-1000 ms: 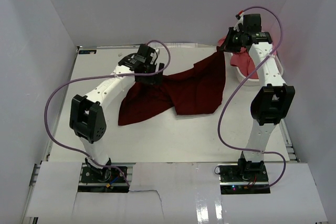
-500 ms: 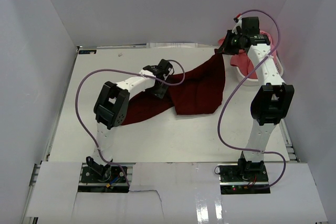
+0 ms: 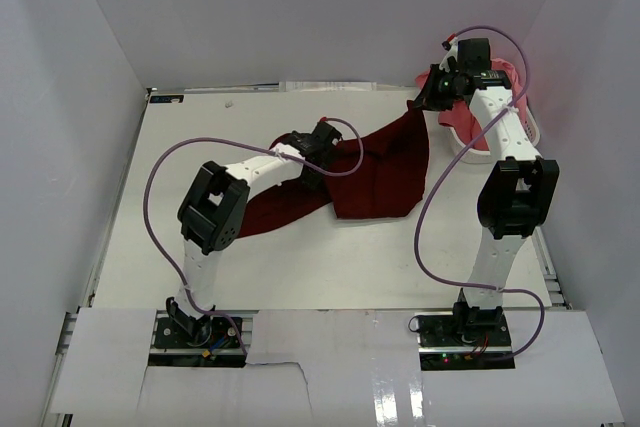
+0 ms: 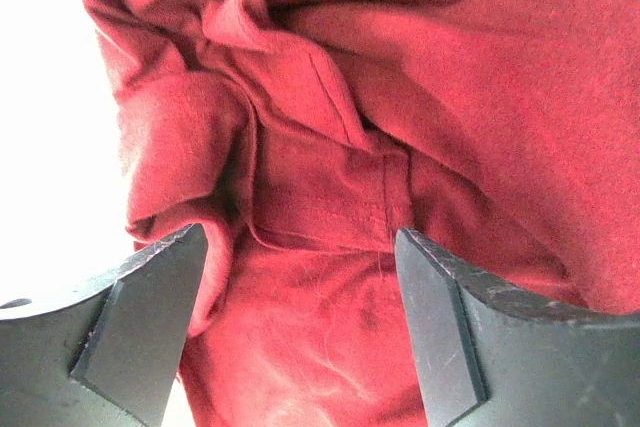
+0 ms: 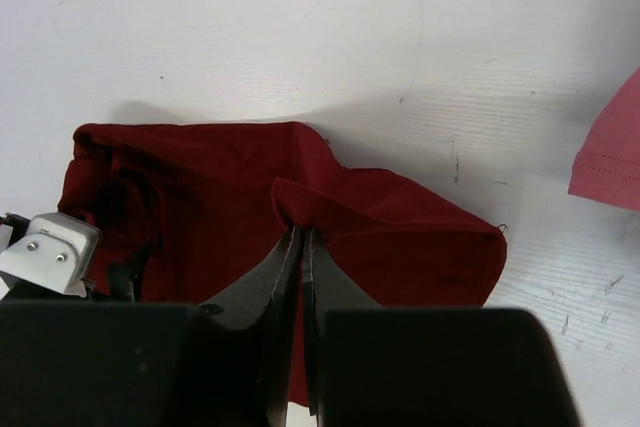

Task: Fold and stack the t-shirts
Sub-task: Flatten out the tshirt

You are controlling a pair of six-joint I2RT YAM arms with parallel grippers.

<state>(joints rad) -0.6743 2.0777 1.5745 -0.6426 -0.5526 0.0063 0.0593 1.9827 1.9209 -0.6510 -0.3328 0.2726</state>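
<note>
The dark maroon t-shirt (image 3: 380, 172) lies crumpled across the middle of the table (image 3: 180, 197), one corner pulled up toward the back right. My right gripper (image 3: 420, 102) is shut on that raised corner; in the right wrist view the cloth (image 5: 400, 237) is pinched between the closed fingers of the gripper (image 5: 300, 232). My left gripper (image 3: 322, 139) hangs open just above the shirt's bunched middle. In the left wrist view its fingers straddle a seamed fold of the shirt (image 4: 400, 67), and nothing is between the gripper's (image 4: 300, 239) fingertips. The coral pink t-shirt (image 3: 468, 115) drapes over the basket.
A white basket (image 3: 472, 155) stands at the table's back right, by the right arm. A corner of the pink t-shirt (image 5: 610, 147) shows at the right edge of the right wrist view. White walls close in the table on three sides.
My left arm has come down over the shirt's middle, jaws still open. The right gripper has lowered the shirt corner slightly.
</note>
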